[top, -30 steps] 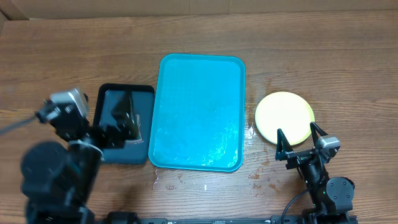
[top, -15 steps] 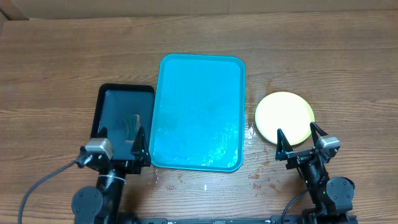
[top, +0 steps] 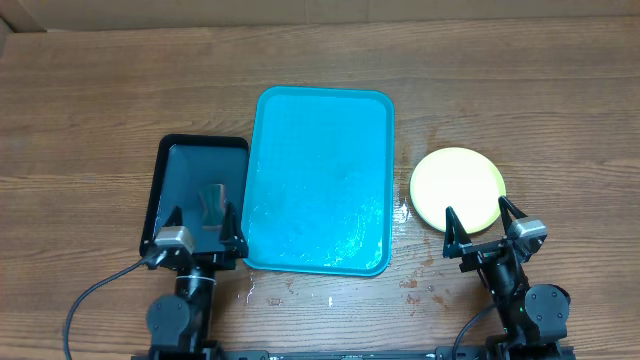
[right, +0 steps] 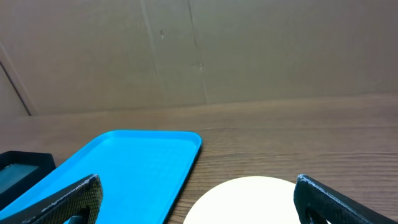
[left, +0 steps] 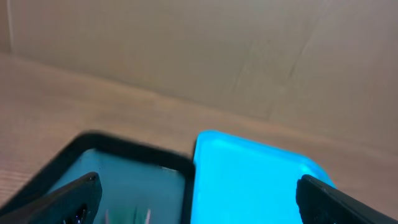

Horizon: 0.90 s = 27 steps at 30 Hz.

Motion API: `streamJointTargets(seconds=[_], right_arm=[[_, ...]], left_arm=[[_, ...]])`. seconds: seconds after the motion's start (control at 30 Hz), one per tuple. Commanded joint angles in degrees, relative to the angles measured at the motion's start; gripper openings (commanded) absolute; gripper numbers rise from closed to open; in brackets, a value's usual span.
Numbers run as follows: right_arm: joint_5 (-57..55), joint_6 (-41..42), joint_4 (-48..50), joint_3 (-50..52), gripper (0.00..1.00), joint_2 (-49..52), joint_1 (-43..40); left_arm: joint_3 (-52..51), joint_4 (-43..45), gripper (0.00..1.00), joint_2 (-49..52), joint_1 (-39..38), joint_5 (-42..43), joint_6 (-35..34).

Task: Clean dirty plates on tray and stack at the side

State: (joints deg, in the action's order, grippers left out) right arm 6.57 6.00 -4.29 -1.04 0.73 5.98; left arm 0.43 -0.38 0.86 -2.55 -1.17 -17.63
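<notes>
- Left claw (top: 201, 222): fingers spread wide, nothing between them, still moving, high above the near edge of the black tray (top: 185, 165).
- Right claw (top: 481, 225): fingers likewise apart and empty, high above the near edge of the plate (top: 458, 185).
- Plate location: on the table (top: 100, 100), right of the tray (top: 320, 150), apart from it. The tray holds no plate, only a wet sheen.
- Risk 1: the right claw's tips are well above the plate rim. A forward move once lowered would likely shove the plate across the table or upset any stack.
- Risk 2: droplets (top: 410, 283) lie on the wood near the tray's right corner. A wet surface may let the plate slide when touched.
- Risk 3: the left claw is high above a small tool (top: 213, 203) lying flat in the black tray. A careless low sweep could push it aside; what kind of tool it is cannot be told.
- Count: one tray; one black tray; one tool; two claws.
- Count of plates: one yellow-green disc visible from above. Whether others lie beneath it cannot be told from these views.
</notes>
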Motion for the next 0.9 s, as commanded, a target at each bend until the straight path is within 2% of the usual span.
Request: streamJointTargets(seconds=[0.0, 0.17, 0.87], right_arm=[[-0.5, -0.1, 0.3, 0.6, 1.00, -0.6, -0.4], [-0.5, -0.1, 0.3, 0.6, 1.00, -0.6, -0.4], [-0.5, -0.1, 0.3, 0.6, 1.00, -0.6, -0.4]], left_arm=[[-0.2, 1.1, 1.00, -0.7, -0.1, -0.9, -1.5], [-0.2, -4.0, 1.00, -0.7, -0.1, -0.7, -1.5], [-0.2, -3.9, 1.00, -0.5, -0.1, -0.7, -1.4]])
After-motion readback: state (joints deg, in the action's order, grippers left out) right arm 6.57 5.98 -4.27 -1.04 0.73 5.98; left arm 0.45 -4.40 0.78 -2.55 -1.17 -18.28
